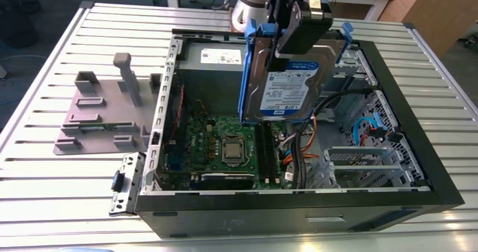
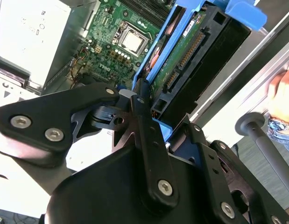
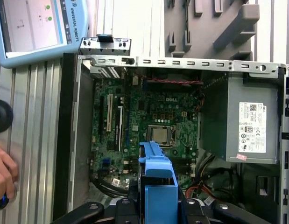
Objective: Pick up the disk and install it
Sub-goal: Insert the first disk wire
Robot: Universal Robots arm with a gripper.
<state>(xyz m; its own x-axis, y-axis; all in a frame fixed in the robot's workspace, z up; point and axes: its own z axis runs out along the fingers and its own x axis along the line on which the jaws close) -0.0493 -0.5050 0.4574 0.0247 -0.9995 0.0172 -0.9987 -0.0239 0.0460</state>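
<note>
Claw [image 1: 299,36] pinching disk [image 1: 287,89] by upper edge, fingers [image 2: 146,135] clamped on blue bracket. Disk upright, label facing exterior view, hanging above open computer case [image 1: 418,151], over motherboard [image 1: 224,145]. Case lying on slatted worktop [image 1: 60,190]. Grey fixture [image 1: 104,112] on worktop beside case. Person's hand [image 3: 2,175] near case.

The disk [image 1: 287,87] has a smooth silver-grey metal body with a glossy paper label, in a blue plastic bracket [image 1: 247,67]. The fingers [image 2: 144,126] look like matt black metal. The surface [image 1: 67,190] is ribbed, dull metal.
</note>
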